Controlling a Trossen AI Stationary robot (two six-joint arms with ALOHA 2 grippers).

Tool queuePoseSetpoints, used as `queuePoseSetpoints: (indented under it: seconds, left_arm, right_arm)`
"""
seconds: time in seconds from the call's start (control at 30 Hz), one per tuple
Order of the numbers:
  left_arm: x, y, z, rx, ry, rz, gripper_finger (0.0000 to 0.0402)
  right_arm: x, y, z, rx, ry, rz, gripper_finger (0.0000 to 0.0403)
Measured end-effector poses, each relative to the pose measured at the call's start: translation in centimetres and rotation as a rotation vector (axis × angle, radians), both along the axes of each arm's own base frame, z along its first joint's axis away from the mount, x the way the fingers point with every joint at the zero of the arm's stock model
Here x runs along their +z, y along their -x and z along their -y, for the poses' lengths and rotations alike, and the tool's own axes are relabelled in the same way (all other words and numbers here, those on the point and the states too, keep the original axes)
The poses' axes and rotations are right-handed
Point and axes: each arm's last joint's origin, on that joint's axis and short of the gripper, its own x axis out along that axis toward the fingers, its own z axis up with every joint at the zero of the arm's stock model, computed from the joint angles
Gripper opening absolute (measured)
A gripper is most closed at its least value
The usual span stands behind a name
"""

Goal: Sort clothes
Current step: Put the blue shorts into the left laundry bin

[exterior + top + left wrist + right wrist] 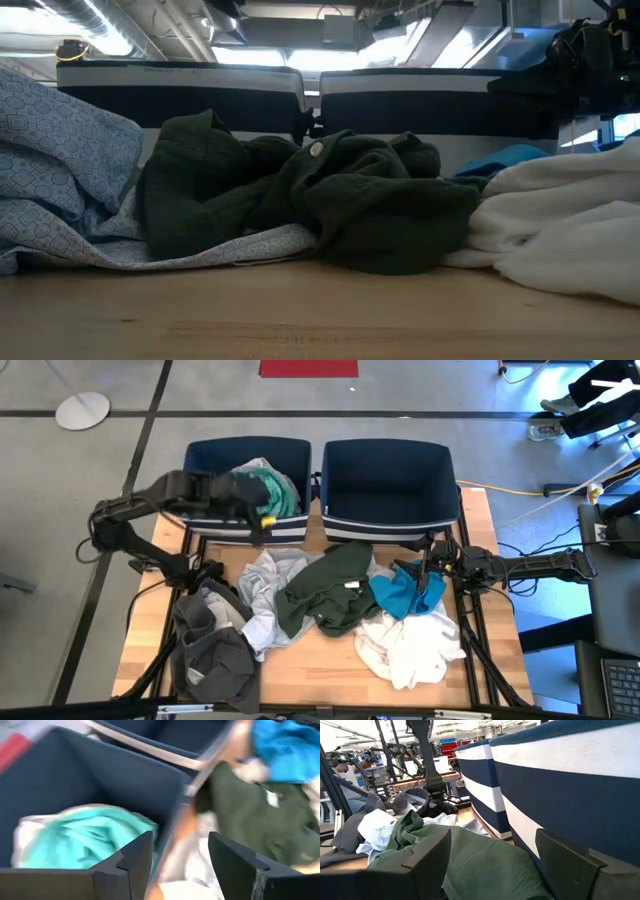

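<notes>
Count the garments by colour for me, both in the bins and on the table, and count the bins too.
Turquoise garment, in the left bin: 1
Blue garment: 1
Dark green garment: 1
White garment: 1
Light grey garments, counting one in the left bin: 2
Dark grey garment: 1
Navy bins, counting the right bin: 2
Total: 7 garments, 2 bins

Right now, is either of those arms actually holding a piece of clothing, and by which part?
No. The left gripper is open over the left bin, above the turquoise garment. The right gripper is open and empty beside the dark green garment.
</notes>
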Motion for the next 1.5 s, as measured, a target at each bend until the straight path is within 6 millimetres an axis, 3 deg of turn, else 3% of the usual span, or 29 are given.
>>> queuePoseSetpoints:
  seconds: [0.23, 0.37, 0.63, 0.9, 1.3, 1.5]
  left_arm:
    - [-1.7, -0.5, 5.4, -0.101, 0.095, -0.041, 0.0182]
    - [-3.7, -0.4, 7.9, -0.130, 0.131, -0.092, 0.0182]
    - [-8.6, -0.3, 10.7, -0.092, 0.186, -0.171, 0.0182]
    - [-11.7, -1.1, 11.7, -0.116, 0.218, -0.132, 0.0182]
    - [-12.4, -2.7, 11.3, -0.117, 0.224, -0.070, 0.0183]
    - [-13.2, -4.7, 11.5, -0.197, 0.178, -0.045, 0.0183]
  right_arm:
    - [0.0, 0.0, 0.0, 0.001, -0.004, -0.004, 0.0294]
    - [-0.1, 0.0, 0.0, 0.000, -0.004, -0.005, 0.0294]
    - [0.0, 0.0, 0.0, 0.000, -0.005, -0.001, 0.0294]
    - [0.0, 0.0, 0.0, 0.000, -0.005, 0.004, 0.0294]
    - [0.1, 0.0, 0.0, 0.010, 0.016, 0.012, 0.0294]
    - [0.3, -0.1, -0.2, 0.072, 0.028, -0.005, 0.0294]
